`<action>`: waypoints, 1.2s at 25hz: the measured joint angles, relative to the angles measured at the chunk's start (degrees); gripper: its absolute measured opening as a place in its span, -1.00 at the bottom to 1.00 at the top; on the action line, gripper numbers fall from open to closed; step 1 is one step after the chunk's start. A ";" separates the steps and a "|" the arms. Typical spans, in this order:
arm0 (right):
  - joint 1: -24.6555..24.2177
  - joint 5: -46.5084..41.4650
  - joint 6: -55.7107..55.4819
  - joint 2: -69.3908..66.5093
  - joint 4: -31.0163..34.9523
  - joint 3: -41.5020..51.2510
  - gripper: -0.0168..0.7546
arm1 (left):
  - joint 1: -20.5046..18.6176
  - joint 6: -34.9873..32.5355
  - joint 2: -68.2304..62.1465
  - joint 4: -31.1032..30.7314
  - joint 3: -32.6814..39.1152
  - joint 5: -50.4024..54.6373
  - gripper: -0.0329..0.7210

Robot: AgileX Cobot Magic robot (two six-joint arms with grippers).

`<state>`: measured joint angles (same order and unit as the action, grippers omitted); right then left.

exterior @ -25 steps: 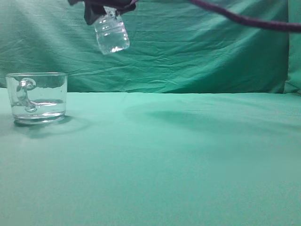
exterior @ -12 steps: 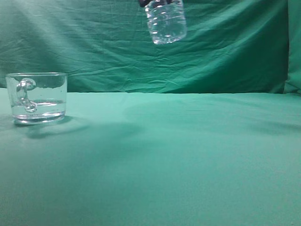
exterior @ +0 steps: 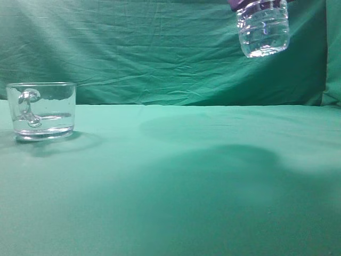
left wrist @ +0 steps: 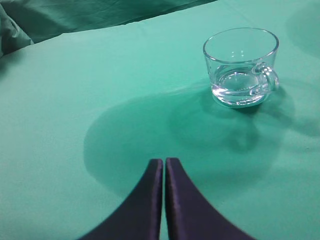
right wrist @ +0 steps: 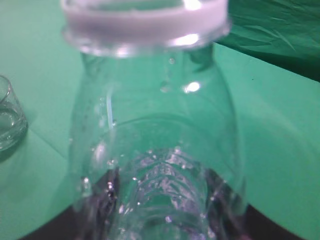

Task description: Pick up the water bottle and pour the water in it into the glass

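The glass [exterior: 41, 111] stands on the green cloth at the far left, handle toward the camera, with clear water [exterior: 45, 121] in its bottom part. It also shows in the left wrist view [left wrist: 241, 66] and at the left edge of the right wrist view [right wrist: 7, 122]. The water bottle [exterior: 263, 29] hangs high at the upper right, only its ribbed lower body in view, roughly upright. In the right wrist view the water bottle [right wrist: 155, 140] fills the frame, its pale rim at the top. My right gripper [right wrist: 160, 210] is shut on it. My left gripper [left wrist: 164, 162] is shut and empty, short of the glass.
A green cloth covers the table [exterior: 176, 181] and hangs as a backdrop [exterior: 160, 53] behind it. The bottle's shadow lies on the cloth at the middle right.
The bottle has moved from upper left, near the glass, to the upper right. It has turned from tilted to roughly upright. The glass has not moved.
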<state>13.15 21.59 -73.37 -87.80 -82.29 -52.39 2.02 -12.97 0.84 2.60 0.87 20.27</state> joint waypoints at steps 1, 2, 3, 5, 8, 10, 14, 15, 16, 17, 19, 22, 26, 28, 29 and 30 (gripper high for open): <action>-0.32 0.65 3.32 0.00 2.19 0.88 -0.11 | 0.00 0.00 0.00 0.00 0.00 0.00 -0.91; -0.45 1.08 6.09 0.00 4.31 1.90 -0.11 | 0.00 0.00 0.00 0.00 0.00 0.00 -0.91; -0.56 1.45 9.35 0.00 5.91 2.90 -0.11 | 0.00 0.00 0.00 0.00 0.00 0.00 -0.91; -0.56 2.45 14.54 0.00 9.01 4.44 -0.11 | 0.00 0.00 0.00 0.00 0.00 0.00 -0.91; -0.56 3.13 22.21 0.00 15.11 6.83 -0.11 | 0.00 0.00 0.00 0.00 0.00 0.00 -0.91; -0.56 3.22 27.36 0.00 20.23 8.78 -0.11 | 0.00 0.00 0.00 0.00 0.00 0.00 -0.91; -0.78 7.48 38.25 -0.84 33.10 12.67 -0.11 | 0.00 0.00 0.00 0.00 0.00 0.00 -0.91; -0.90 9.69 40.96 -1.59 36.42 13.43 -0.11 | 0.00 0.00 0.00 0.00 0.00 0.00 -0.91; -0.89 12.14 43.10 -2.82 39.34 14.06 -0.11 | 0.00 0.00 0.00 0.00 0.00 0.00 -0.91; -0.89 14.32 45.47 -4.29 41.40 14.74 -0.11 | 0.00 0.00 0.00 0.00 0.00 0.00 -0.91; -0.89 18.78 48.98 -7.20 44.70 15.13 -0.11 | 0.00 0.00 0.00 0.00 0.00 0.00 -0.91; -0.89 22.86 53.57 -11.21 48.43 15.22 -0.11 | 0.00 0.00 0.00 0.00 0.00 0.00 -0.91; -0.89 23.68 57.72 -14.30 52.77 15.22 -0.11 | 0.00 0.00 0.00 0.00 0.00 0.00 -0.91; -0.89 23.68 58.17 -15.32 53.14 15.22 -0.11 | 0.00 0.00 0.00 0.00 0.00 0.00 -0.91; -0.89 23.78 58.30 -15.66 53.14 15.22 -0.11 | 0.00 0.00 0.00 0.00 0.00 0.00 -0.91; -0.89 23.78 58.40 -15.95 53.14 15.22 -0.11 | 0.00 0.00 0.00 0.00 0.00 0.00 -0.91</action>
<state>12.25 45.37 -14.97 -103.75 -29.14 -37.17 2.02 -12.97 0.84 2.60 0.87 20.27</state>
